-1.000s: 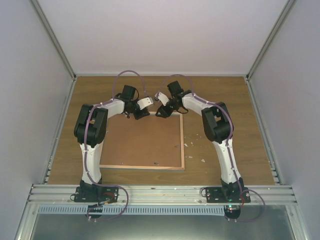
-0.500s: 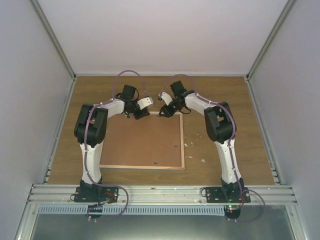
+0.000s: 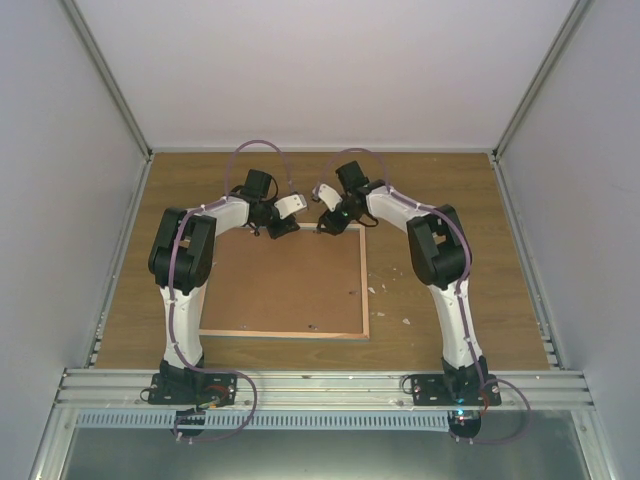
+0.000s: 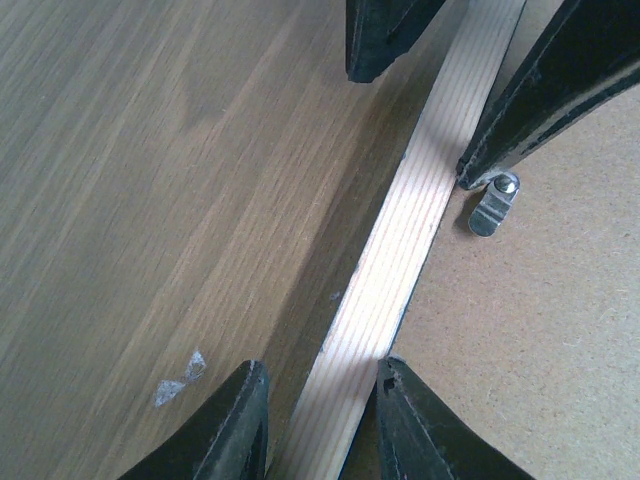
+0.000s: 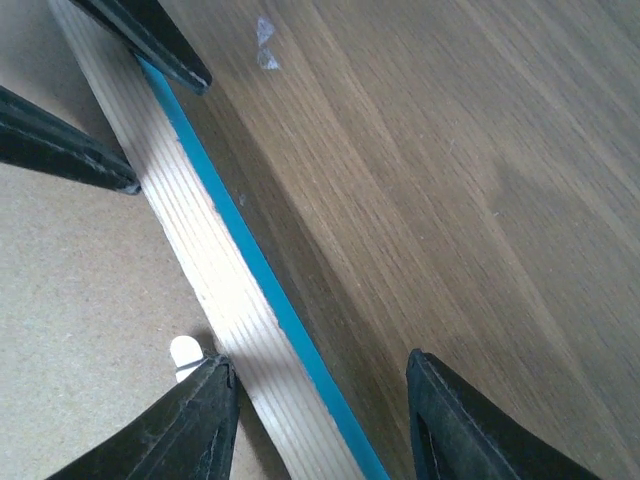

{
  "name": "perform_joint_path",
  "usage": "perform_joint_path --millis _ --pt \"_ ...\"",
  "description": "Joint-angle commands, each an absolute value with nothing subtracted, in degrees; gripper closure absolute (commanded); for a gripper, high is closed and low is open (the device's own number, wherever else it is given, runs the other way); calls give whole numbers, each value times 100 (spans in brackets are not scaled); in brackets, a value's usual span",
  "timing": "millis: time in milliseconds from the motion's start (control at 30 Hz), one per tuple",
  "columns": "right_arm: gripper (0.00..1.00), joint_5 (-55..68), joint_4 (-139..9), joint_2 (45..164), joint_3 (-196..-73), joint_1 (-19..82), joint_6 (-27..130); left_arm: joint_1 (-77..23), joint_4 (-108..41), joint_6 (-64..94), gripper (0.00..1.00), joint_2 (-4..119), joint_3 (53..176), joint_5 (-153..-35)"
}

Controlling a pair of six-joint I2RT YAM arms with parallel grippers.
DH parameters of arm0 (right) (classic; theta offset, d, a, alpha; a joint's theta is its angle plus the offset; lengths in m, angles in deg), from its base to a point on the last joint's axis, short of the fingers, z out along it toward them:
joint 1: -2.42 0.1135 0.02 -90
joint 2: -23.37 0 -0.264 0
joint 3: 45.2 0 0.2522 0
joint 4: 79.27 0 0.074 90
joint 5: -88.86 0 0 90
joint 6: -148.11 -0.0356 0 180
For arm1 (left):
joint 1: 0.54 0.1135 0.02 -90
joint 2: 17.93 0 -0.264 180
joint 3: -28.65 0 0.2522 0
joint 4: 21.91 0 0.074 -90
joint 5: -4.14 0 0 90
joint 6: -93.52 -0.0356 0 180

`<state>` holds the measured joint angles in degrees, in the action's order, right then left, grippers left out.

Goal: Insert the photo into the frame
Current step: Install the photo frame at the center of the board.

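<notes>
Table (image 3: 440, 190): white specks (image 3: 405, 321) lower right of the frame (image 3: 290, 285).
Left gripper (image 4: 318, 425): part-open, astride the wooden rail, grip unclear.
Right gripper (image 5: 320, 420): part-open, straddling same rail.
</notes>
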<state>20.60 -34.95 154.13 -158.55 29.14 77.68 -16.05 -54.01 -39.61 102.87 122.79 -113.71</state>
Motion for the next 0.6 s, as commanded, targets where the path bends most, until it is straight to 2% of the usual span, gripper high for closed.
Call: perform_joint_path --millis 0,200,567 --pt "52 2718 -3129 15530 -16332 2677 7349 -1625 -5662 -4042 68 10581 12261 -11028" --pt "49 3908 -3100 15507 -16395 2449 6876 -1641 -5677 -4034 68 10582 12292 -11024" --pt "48 3705 -3112 15737 -16157 2606 6738 -1650 -5701 -4025 68 10622 12369 -11023"
